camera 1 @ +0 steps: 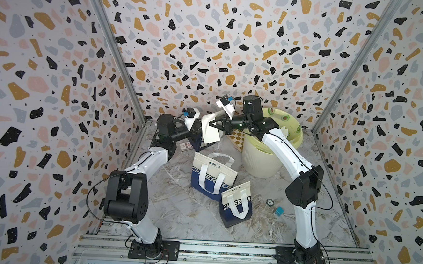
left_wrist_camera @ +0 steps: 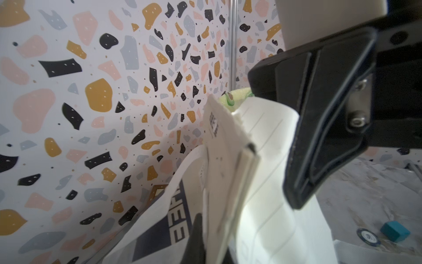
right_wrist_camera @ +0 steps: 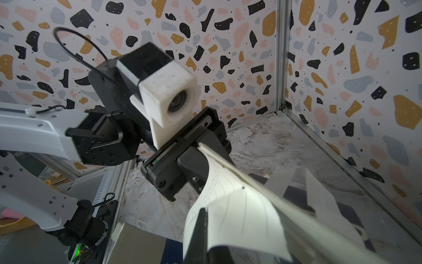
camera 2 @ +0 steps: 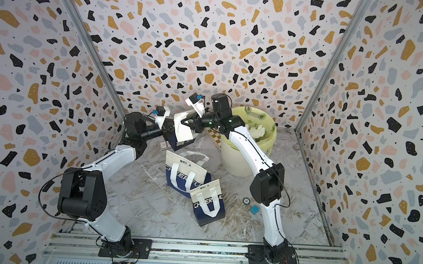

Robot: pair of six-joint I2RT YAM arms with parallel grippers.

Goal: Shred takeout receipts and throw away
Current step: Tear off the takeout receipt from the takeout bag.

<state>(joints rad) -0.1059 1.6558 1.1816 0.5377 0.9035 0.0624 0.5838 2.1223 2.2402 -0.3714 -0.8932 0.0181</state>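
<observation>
At the back of the worktop (camera 1: 175,211), the left gripper (camera 1: 198,130) is pressed together on the left edge of the receipt (camera 1: 211,131). This is a lined off-white sheet held upright in the air above a navy-and-cream tote bag (camera 1: 196,143). The right gripper (camera 1: 213,124) pinches the same sheet's opposite edge with its jaws closed on the paper, and just right of it stands the bin (camera 1: 259,163), with white scraps (camera 1: 284,130) lying inside its yellow liner.
</observation>
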